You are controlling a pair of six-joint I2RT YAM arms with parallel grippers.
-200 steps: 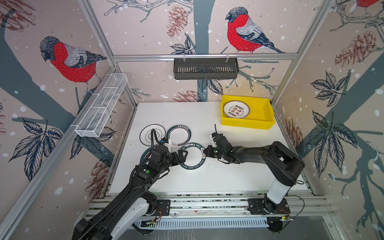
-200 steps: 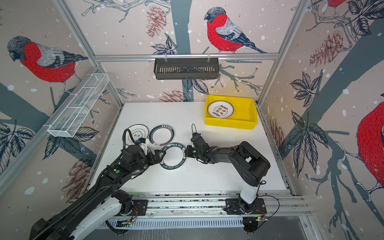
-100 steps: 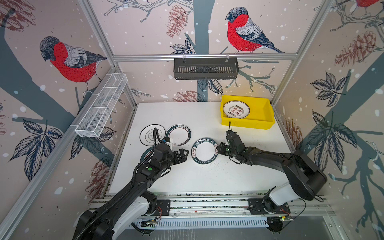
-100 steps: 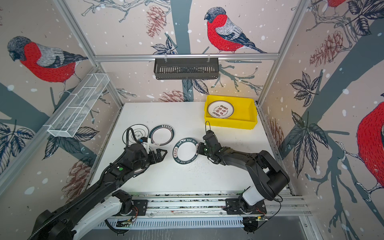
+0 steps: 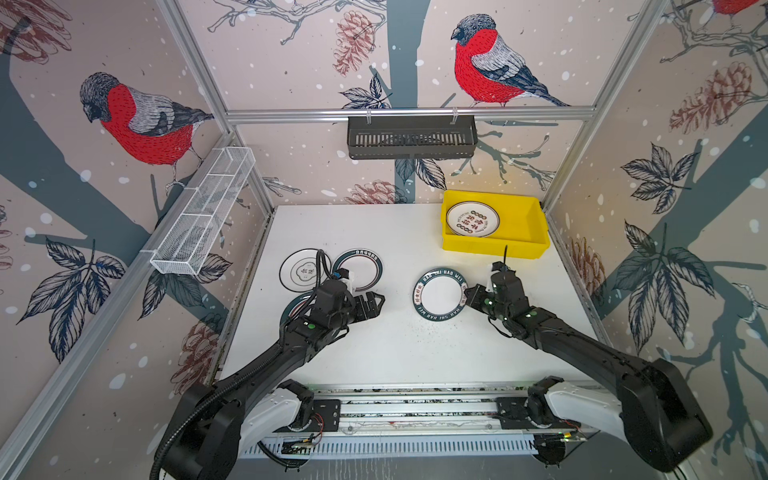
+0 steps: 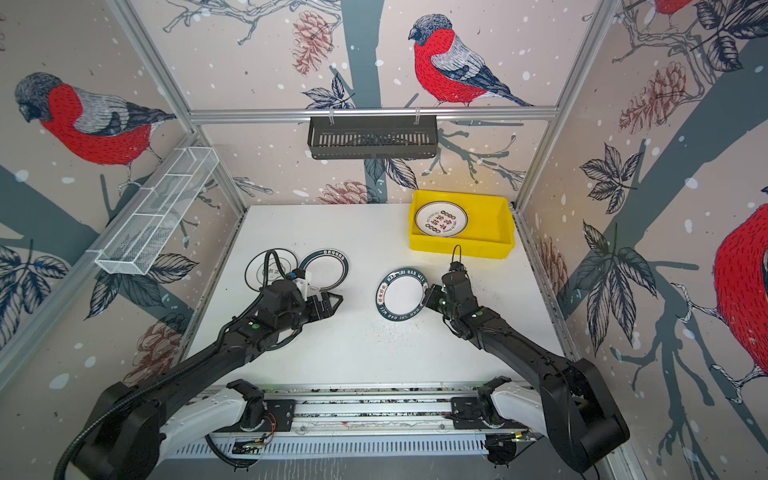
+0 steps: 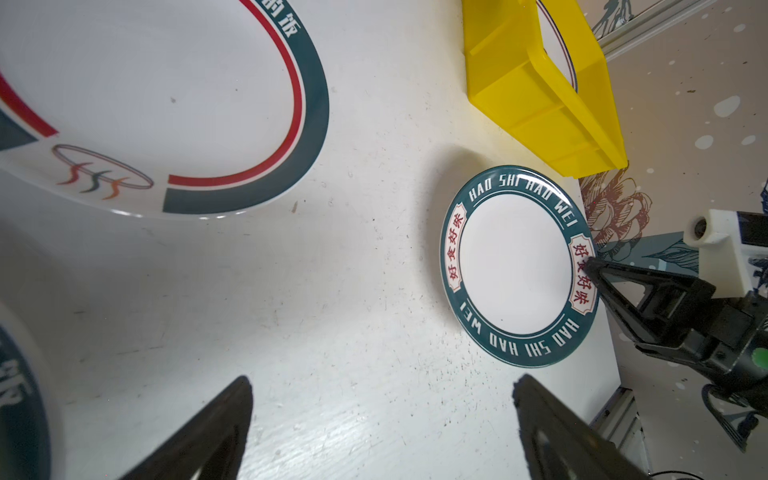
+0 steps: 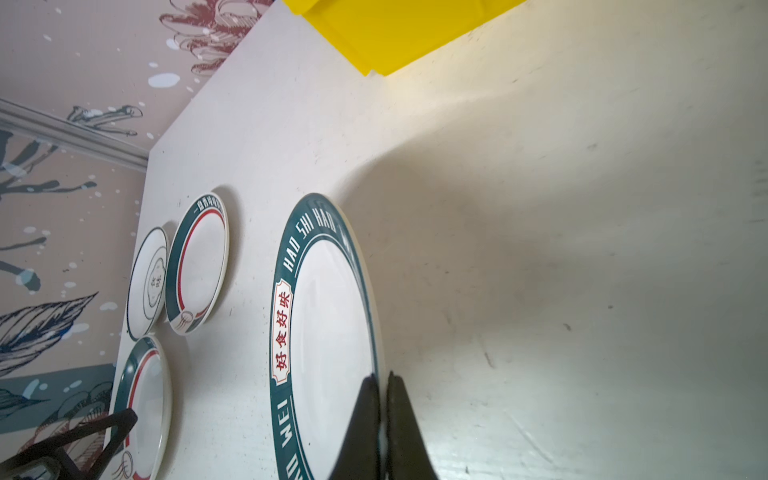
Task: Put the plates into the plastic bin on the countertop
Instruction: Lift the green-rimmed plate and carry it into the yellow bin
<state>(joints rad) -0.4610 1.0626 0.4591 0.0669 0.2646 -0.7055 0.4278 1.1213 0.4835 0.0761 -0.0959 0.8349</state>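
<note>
My right gripper (image 5: 467, 293) (image 8: 382, 378) is shut on the rim of a white plate with a dark green "HAO SHI HAO WEI" border (image 5: 440, 295) (image 6: 402, 294) (image 7: 517, 266) (image 8: 328, 332), held low over the countertop (image 5: 415, 353) in front of the yellow plastic bin (image 5: 536, 232) (image 6: 505, 232). A plate with red characters (image 5: 472, 219) lies in the bin's left half. My left gripper (image 5: 376, 301) (image 7: 382, 380) is open and empty, left of the held plate. Behind it lie a green-and-red-rimmed plate (image 5: 361, 270) (image 7: 145, 83) and a thin-ringed white plate (image 5: 299, 270). A third plate (image 5: 293, 309) sits partly under the left arm.
A black slotted basket (image 5: 411, 137) hangs on the back rail. A white wire tray (image 5: 203, 220) runs along the left wall. Aluminium rails (image 5: 415, 399) edge the countertop at the front, where both arm bases sit.
My right gripper has carried the green-bordered plate to the right, away from the left gripper and closer to the bin. The left gripper has stayed open, almost in place.
</note>
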